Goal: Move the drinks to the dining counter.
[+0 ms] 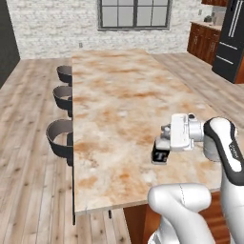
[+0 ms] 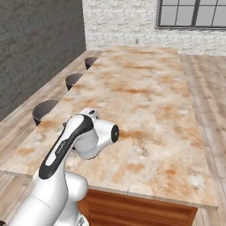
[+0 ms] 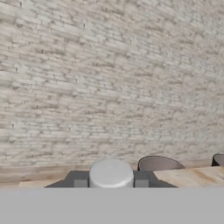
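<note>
My gripper (image 1: 159, 148) reaches sideways, low over the near end of the dining counter (image 1: 119, 95), and is shut on the black bottle marked "T" (image 1: 161, 156). The bottle stands upright at the marble top; whether its base touches is unclear. In the hand view its pale round cap (image 3: 111, 173) sits between my two dark fingers (image 3: 78, 178). From the right base view the counter (image 2: 145, 97) stretches away and my own arm covers the hand. The maroon bottle and the two pink ones are out of view.
Three round grey stools (image 1: 59, 136) (image 1: 62, 96) (image 1: 64, 72) line the counter's left side, also seen as stools (image 2: 44, 110). A black fridge (image 1: 231, 38) and wooden cabinets (image 1: 202, 40) stand far right. A brick wall (image 3: 109, 78) faces the hand.
</note>
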